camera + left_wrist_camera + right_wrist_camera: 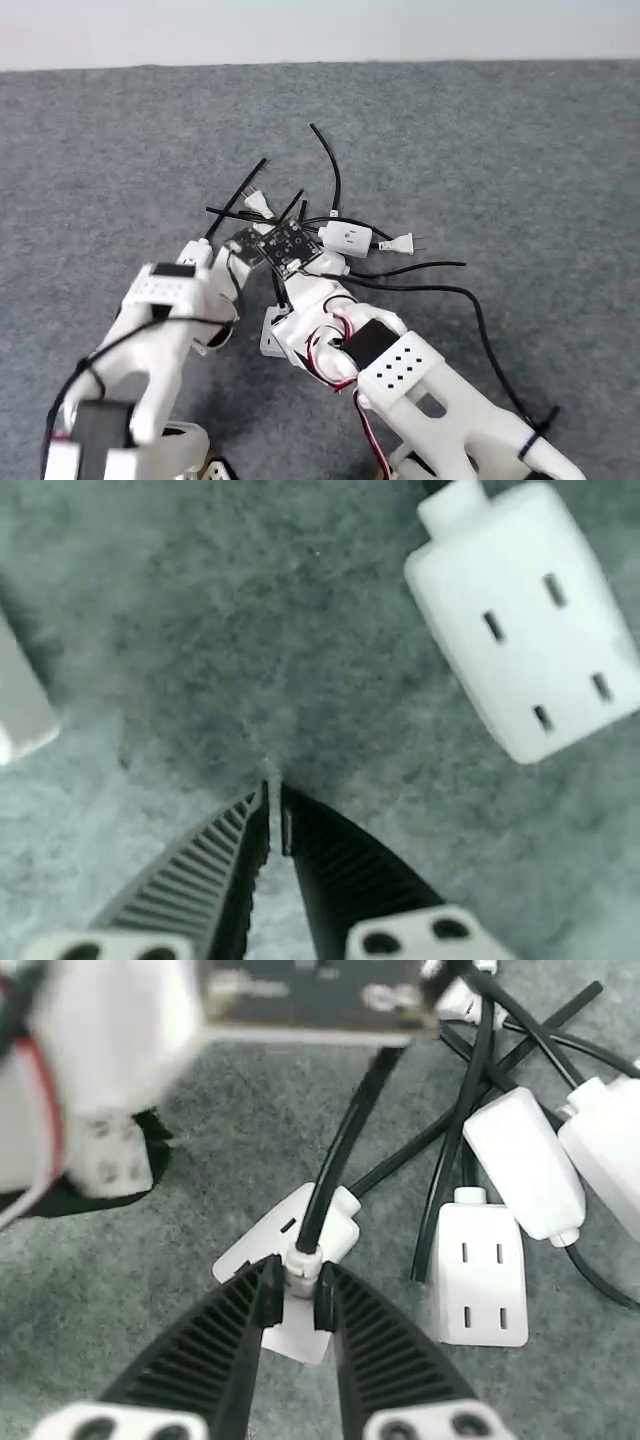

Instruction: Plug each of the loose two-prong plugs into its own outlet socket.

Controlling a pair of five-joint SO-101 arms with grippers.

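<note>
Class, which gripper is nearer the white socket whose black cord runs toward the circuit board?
Right: the right gripper clamps the socket at its cord collar; left gripper sits shut over carpet, apart.

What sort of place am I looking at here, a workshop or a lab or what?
Likely a robotics lab test bench: a grey felt-like mat serves as the work surface, two white plastic robot arms stand over it, and white two-slot outlet sockets with black cords lie tangled together.
</note>
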